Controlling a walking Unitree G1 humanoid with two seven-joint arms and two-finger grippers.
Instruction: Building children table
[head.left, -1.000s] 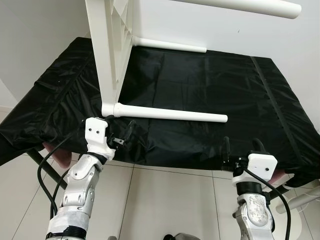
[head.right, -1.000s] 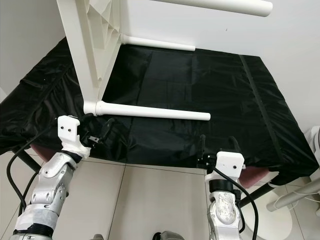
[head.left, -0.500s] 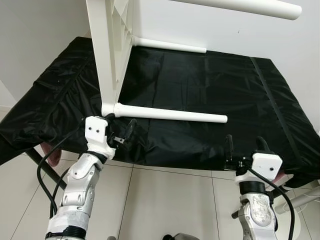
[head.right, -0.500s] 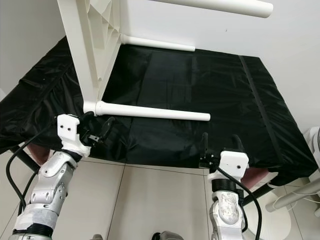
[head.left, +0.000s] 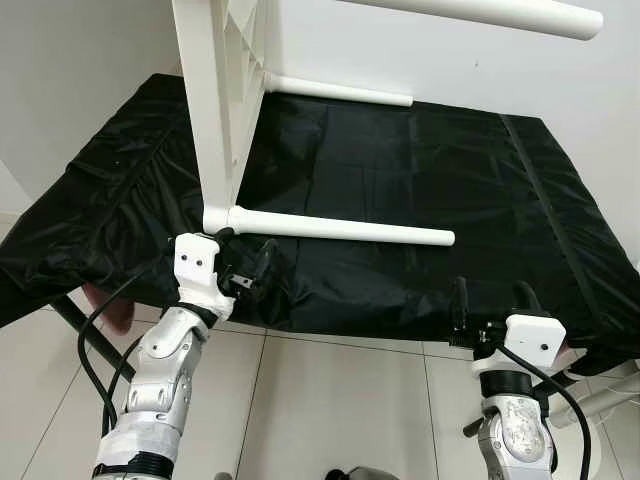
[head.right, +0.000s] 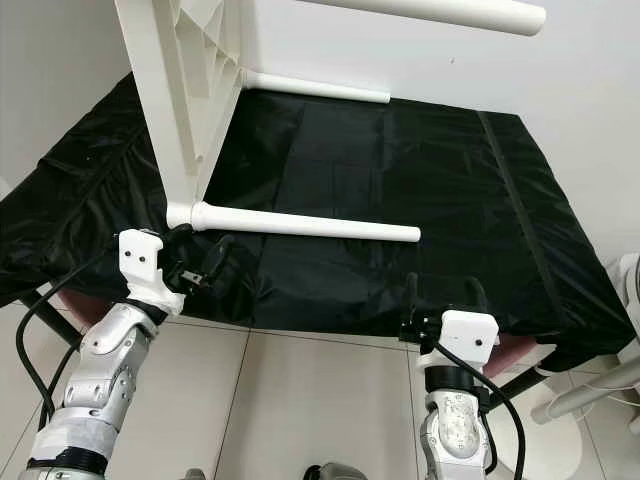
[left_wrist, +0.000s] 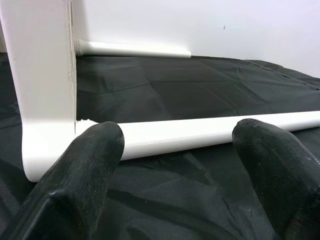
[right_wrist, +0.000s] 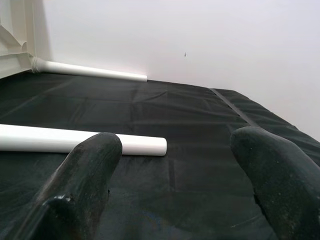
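Jaws apart on the left gripper, empty, poised at the near edge of the black sheet, just short of the near leg where it joins the tabletop. Seen from the left wrist, black fingers spread wide, with that near leg lying across between them, not touched. Jaws apart too on the right gripper, empty, at the sheet's near edge, well apart from the leg's free end. White children's table tipped on its side on the sheet, tabletop standing upright on edge, legs pointing toward the right. Far leg low along the white wall, upper leg overhead. Pale tiled floor below.
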